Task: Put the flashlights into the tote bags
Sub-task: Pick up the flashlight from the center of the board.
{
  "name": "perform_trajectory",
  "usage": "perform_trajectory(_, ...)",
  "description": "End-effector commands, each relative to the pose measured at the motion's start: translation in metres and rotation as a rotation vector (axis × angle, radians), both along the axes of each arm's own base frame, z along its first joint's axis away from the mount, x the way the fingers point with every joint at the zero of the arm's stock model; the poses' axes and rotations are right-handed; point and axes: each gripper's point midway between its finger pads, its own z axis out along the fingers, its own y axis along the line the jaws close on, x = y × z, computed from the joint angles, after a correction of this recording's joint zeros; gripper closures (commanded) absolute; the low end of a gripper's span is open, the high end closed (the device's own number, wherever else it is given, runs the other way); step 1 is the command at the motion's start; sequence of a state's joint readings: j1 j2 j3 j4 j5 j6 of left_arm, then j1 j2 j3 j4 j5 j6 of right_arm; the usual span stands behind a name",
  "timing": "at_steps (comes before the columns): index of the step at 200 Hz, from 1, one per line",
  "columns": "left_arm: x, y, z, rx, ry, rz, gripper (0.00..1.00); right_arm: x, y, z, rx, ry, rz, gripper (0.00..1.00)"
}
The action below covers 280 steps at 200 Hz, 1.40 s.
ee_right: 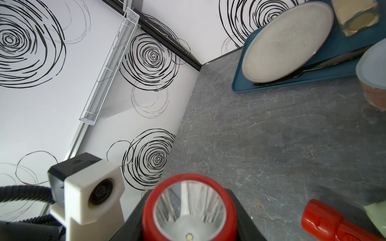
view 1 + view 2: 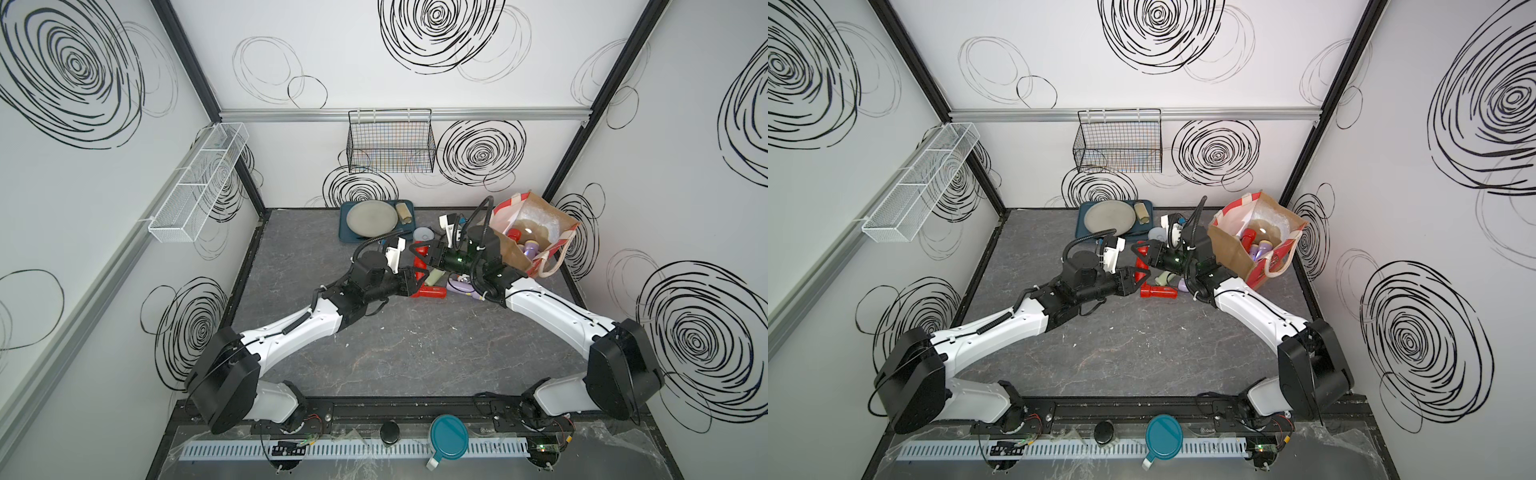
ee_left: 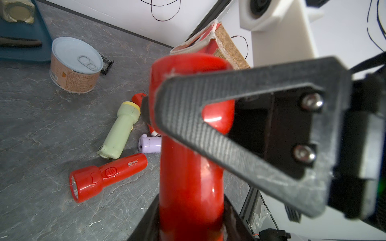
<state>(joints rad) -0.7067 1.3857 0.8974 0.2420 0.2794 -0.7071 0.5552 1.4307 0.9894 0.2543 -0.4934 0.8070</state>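
Red flashlight [image 2: 419, 262] between left and right jaws; tote bag [image 2: 515, 255] beside, flashlights [image 2: 528, 245] inside.

Red flashlight [image 3: 191, 187], pale-green flashlight [image 3: 119, 129] — grey marbled table [image 2: 374, 353], black-swirled walls [image 2: 457, 83]

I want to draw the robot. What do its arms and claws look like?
The left arm and right arm have white shells, black joints and ribbed black cables. The left claw and right claw are black, with hollow triangular fingers. A white camera block sits on each wrist.
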Motion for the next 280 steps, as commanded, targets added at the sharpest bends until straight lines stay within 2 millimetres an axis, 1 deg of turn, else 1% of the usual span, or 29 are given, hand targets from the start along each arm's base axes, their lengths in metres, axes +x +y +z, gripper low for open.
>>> perform_trajectory(1,-0.002,-0.002,0.03,-0.057,-0.089,-0.012,1.0,0.004,0.003,0.021,0.019,-0.065,-0.007,0.81)
perform_trajectory(13,-0.001,-0.002,0.03,-0.05,-0.091,-0.009,1.0,0.004,0.002,0.022,0.0,-0.072,-0.014,0.88)
perform_trajectory(35,-0.001,0.001,0.03,-0.039,-0.1,0.001,0.6,0.008,-0.007,0.022,-0.058,-0.09,-0.056,0.95)
perform_trajectory(45,-0.001,0.002,0.03,-0.032,-0.103,0.004,0.44,0.011,-0.014,0.021,-0.092,-0.092,-0.082,0.98)
perform_trajectory(52,-0.001,0.002,0.029,-0.026,-0.105,0.006,0.36,0.013,-0.02,0.021,-0.113,-0.09,-0.105,1.0)
perform_trajectory(61,-0.001,0.003,0.028,-0.017,-0.106,0.007,0.28,0.016,-0.029,0.021,-0.133,-0.092,-0.132,1.0)
perform_trajectory(85,-0.004,0.005,0.026,0.014,-0.116,0.006,0.14,0.025,-0.056,0.028,-0.16,-0.094,-0.216,1.0)
perform_trajectory(107,-0.006,0.006,0.02,0.05,-0.117,0.006,0.11,0.035,-0.082,0.036,-0.196,-0.093,-0.286,1.0)
perform_trajectory(129,-0.009,0.004,0.015,0.09,-0.122,0.001,0.1,0.045,-0.109,0.049,-0.209,-0.094,-0.345,1.0)
perform_trajectory(148,-0.011,0.002,0.009,0.163,-0.131,0.006,0.09,0.055,-0.141,0.059,-0.224,-0.083,-0.417,1.0)
perform_trajectory(166,-0.015,-0.003,0.005,0.228,-0.147,-0.013,0.07,0.063,-0.171,0.067,-0.212,-0.06,-0.471,1.0)
perform_trajectory(183,-0.021,-0.011,0.003,0.265,-0.161,-0.04,0.0,0.069,-0.201,0.077,-0.175,-0.051,-0.527,1.0)
perform_trajectory(207,-0.028,-0.022,0.0,0.299,-0.173,-0.075,0.01,0.076,-0.24,0.089,-0.157,-0.054,-0.602,1.0)
perform_trajectory(223,-0.033,-0.029,-0.001,0.313,-0.187,-0.1,0.01,0.08,-0.263,0.088,-0.17,-0.039,-0.649,1.0)
perform_trajectory(251,-0.039,-0.041,-0.002,0.335,-0.206,-0.135,0.01,0.087,-0.301,0.081,-0.203,-0.013,-0.739,1.0)
perform_trajectory(280,-0.044,-0.052,-0.003,0.346,-0.21,-0.168,0.01,0.098,-0.329,0.067,-0.21,0.012,-0.81,1.0)
